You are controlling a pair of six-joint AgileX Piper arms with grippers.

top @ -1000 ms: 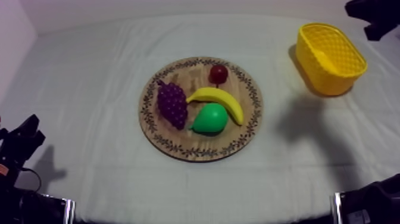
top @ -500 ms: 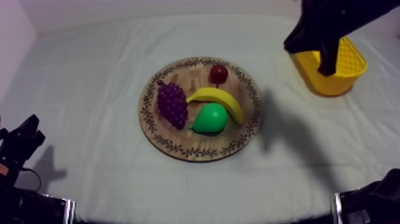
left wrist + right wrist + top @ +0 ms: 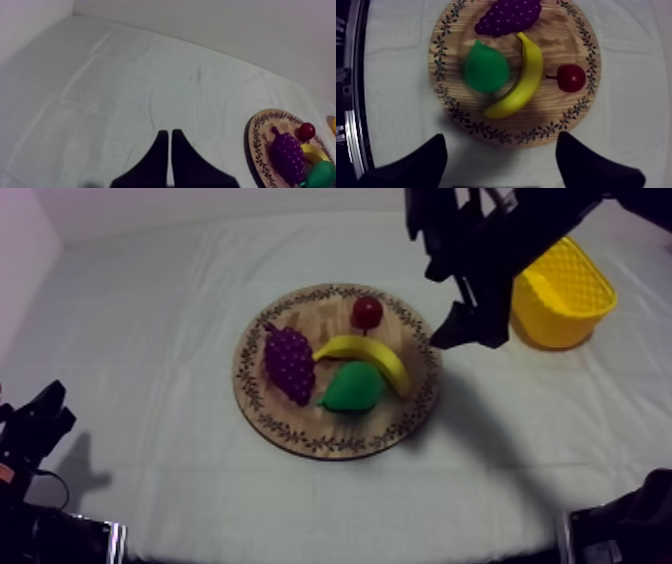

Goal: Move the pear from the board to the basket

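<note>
- My right gripper (image 3: 500, 142) hangs above the rim of the round wooden board (image 3: 300, 433), its two black fingers (image 3: 416, 165) spread wide with nothing between them.
- From the camera above, my right arm (image 3: 500, 238) comes in at the upper right. Its gripper sits over the board's right edge, between the board and the yellow basket (image 3: 570, 318).
- The pear (image 3: 352, 387), green, lies on the board on the side nearest that camera. It sits close against the banana (image 3: 372, 354), with the bunch of grapes (image 3: 289, 363) just beside it on the other side.
- The small red fruit (image 3: 367, 312) rests at the board's far side, beyond the banana and apart from the pear.
- The yellow basket stands on the grey-white cloth (image 3: 150, 318) at my right side of the table, off the board, partly hidden behind my right arm.
- My left gripper (image 3: 169, 137) sits low at my left side of the table, well apart from the board. Its fingers are pressed together in a narrow wedge and grip nothing.
</note>
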